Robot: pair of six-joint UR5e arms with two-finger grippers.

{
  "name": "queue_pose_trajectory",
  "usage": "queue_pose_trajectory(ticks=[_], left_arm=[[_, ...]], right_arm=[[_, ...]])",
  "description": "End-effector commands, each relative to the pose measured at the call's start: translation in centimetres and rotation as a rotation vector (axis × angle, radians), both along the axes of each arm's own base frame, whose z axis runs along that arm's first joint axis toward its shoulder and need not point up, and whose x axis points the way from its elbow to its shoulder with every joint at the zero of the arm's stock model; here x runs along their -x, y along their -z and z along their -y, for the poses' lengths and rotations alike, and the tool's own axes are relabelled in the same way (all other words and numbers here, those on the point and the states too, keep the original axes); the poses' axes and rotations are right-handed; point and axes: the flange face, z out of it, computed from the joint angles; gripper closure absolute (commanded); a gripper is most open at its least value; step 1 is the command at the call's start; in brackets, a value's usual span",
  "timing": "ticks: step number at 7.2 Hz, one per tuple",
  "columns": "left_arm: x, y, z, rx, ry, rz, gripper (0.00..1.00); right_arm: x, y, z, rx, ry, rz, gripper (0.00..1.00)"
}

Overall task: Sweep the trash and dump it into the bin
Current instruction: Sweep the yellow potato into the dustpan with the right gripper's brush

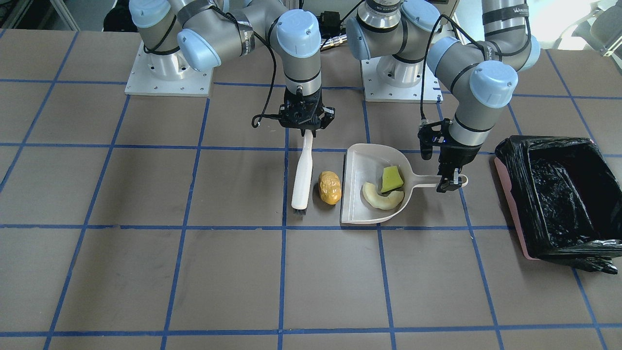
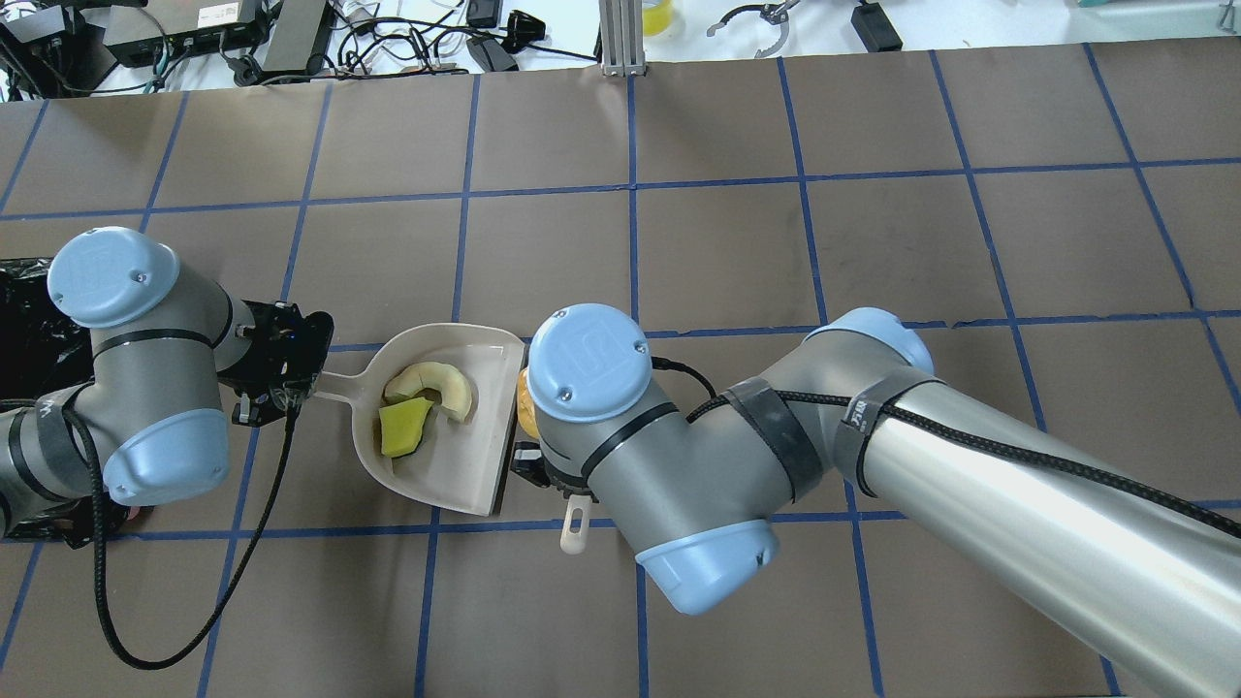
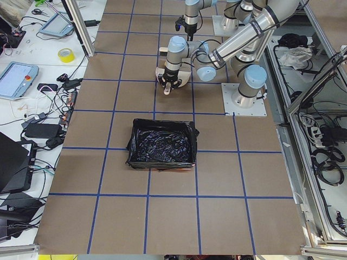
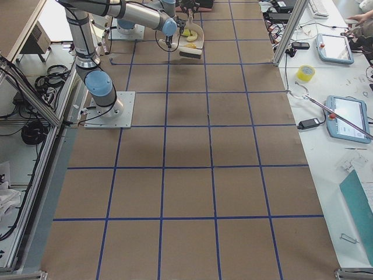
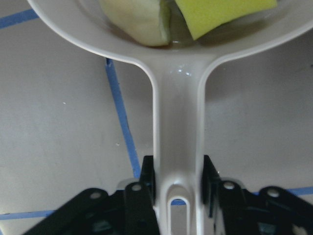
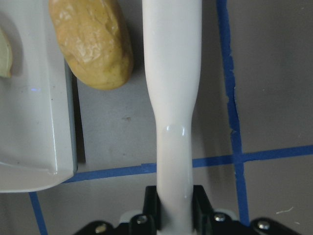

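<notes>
While the black-lined pink rectangular bin (image 1: 559,146) stands apart, the left tool (image 1: 449,183) clamps the white plastic dustpan (image 1: 362,160) by its handle, the right tool (image 1: 307,129) clamps the white brush (image 1: 303,175) beside the golden-brown oval lump (image 1: 330,187), and the cream crescent slice (image 1: 381,197) and yellow-green sponge piece (image 1: 391,179) lie inside the pan.

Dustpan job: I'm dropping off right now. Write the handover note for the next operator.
Left gripper: shut on the dustpan handle.
Right gripper: shut on the brush handle.
In the dustpan: crescent slice and sponge piece.
Potato lump: on the table, between the brush and the pan's open edge.
Bin: beyond the pan handle, on the left arm's side.
Done: two of three items in the pan.
Left: sweep the lump in, then carry the pan over and dump it.
</notes>
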Motion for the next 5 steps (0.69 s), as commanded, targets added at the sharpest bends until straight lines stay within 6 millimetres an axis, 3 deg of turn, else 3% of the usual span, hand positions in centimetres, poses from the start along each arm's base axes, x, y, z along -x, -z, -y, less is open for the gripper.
queue_pose_trajectory(ticks=[1, 3, 5], left_arm=[[0.0, 0.4, 0.0, -0.007, -0.021, 0.002, 1.0], [0.1, 0.5, 0.1, -0.008, -0.039, -0.001, 1.0], [0.2, 0.5, 0.1, -0.006, -0.039, -0.005, 1.0]], right_arm=[[-2.7, 1.8, -1.6, 0.012, 0.002, 0.024, 1.0], [-5.0, 3.3, -2.5, 0.036, 0.032, 0.057, 1.0], [-8.3, 2.9, -3.4, 0.041, 0.096, 0.088, 1.0]])
